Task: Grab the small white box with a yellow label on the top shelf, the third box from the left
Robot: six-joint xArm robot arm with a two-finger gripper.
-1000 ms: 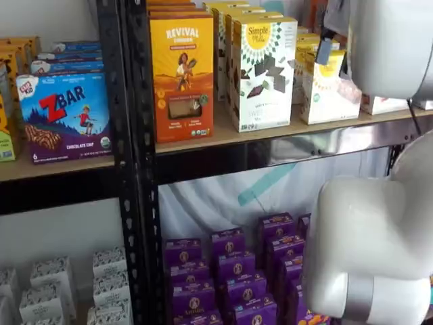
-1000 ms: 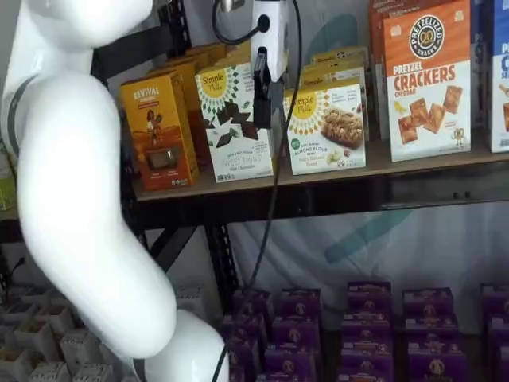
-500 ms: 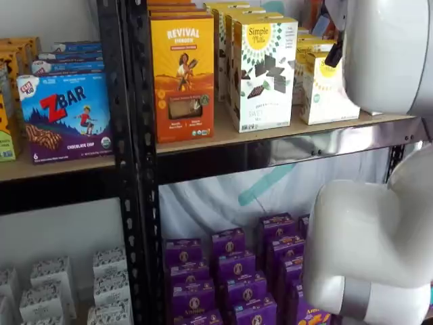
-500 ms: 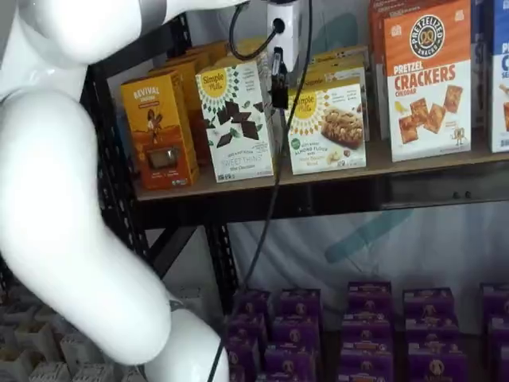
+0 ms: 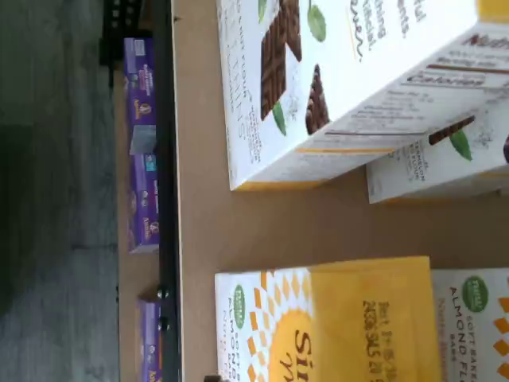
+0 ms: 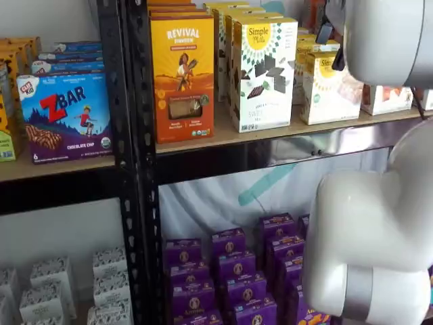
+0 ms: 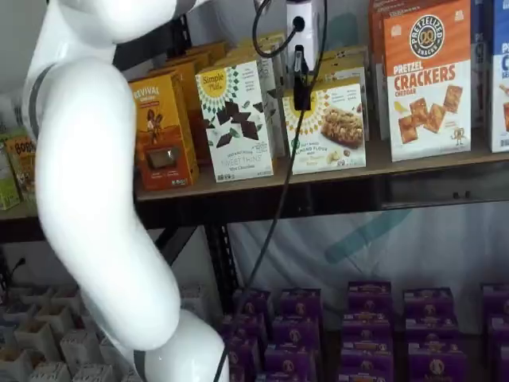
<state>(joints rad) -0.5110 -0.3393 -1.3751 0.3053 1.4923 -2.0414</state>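
One Box Still Waiting on the Top Shelf

The gripper (image 7: 301, 89) is hanging in front of the small white box (image 7: 332, 129), which is sitting ungrasped on the top shelf (image 7: 262, 185), just right of the taller white box (image 7: 236, 121). Approach is still under way; closing and lifting are remaining. The fingers are apart. At the front: one orange box (image 6: 181, 78) and one crackers box (image 7: 427, 79).
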